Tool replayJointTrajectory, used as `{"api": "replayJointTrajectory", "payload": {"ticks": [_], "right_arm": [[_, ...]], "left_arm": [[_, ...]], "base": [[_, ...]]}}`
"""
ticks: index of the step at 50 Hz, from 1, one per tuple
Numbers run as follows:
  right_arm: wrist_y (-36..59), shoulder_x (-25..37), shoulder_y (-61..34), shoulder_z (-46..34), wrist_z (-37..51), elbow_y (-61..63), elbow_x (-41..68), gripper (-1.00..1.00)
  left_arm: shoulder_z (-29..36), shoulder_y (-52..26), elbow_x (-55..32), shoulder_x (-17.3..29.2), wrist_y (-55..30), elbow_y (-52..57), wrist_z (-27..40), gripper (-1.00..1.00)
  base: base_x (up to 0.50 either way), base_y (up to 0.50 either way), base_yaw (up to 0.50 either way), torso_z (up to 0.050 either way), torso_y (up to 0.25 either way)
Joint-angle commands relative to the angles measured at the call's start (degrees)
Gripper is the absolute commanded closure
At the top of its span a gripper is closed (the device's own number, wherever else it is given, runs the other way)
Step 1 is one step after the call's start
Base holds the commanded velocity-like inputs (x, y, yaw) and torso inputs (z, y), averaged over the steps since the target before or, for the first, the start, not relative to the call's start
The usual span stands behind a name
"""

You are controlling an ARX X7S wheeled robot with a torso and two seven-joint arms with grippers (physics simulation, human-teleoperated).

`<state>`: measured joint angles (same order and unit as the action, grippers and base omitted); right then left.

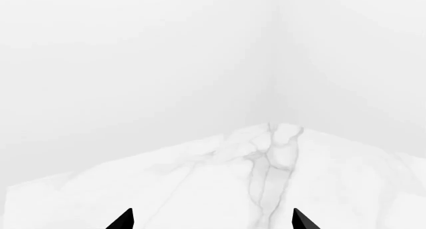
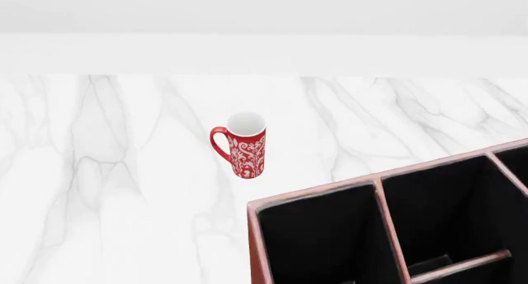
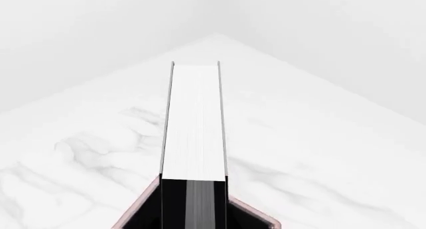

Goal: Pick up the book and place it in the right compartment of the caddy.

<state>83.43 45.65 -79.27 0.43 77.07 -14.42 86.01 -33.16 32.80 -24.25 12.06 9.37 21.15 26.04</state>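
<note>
Right wrist view, nearest first: the plain black hardcover book (image 3: pixel 193 134) with its white page edge runs straight out from the camera. Its lower end is dark and sits over a corner of the reddish-brown, pale-edged leather-look caddy (image 3: pixel 252 209), which shows on both sides of it. No gripper fingers are visible in this view, so the right gripper's opening cannot be read — whether it holds the book is a judgement only. Likely yes, since the book stands centred on the wrist axis.

Left wrist view: two black fingertips of the left gripper (image 1: pixel 211 220) sit well apart with only the white marble tabletop (image 1: pixel 199 179) between them — spread wide, holding nothing.

Head view: the caddy's far wall and dividers fill the lower right, with black compartments on each side of a divider. The book and both arms are out of this frame. Farther back, the tall red-and-white patterned mug (image 2: pixel 242 144) stands upright on the marble, apart from the caddy.

Step in hand, judged: the book is being lowered into the caddy or is about to be released there. Which compartment lies under it cannot be told.

Next move calls for: confirm it is the right compartment, keep the book vertical and clear of the divider, then open the fingers.
</note>
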Motion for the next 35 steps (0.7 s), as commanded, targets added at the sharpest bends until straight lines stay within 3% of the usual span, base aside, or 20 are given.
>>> {"api": "replayJointTrajectory", "payload": {"ticks": [1,35], "right_arm": [[-2.9,2.2,-3.9,-5.0,-4.9,-6.0,-7.1,1.00],[-7.9,2.3,0.8,-7.6,-10.8,-8.5,-9.5,1.00]], "left_arm": [[-0.1,0.0,-0.2,0.1,0.1,-0.2,-0.1,-1.00],[0.6,-0.1,0.1,-0.1,0.6,-0.9,-0.2,-1.00]], "base": [[0.00,0.00,0.00,0.000,0.000],[0.00,0.00,0.00,0.000,0.002]]}}
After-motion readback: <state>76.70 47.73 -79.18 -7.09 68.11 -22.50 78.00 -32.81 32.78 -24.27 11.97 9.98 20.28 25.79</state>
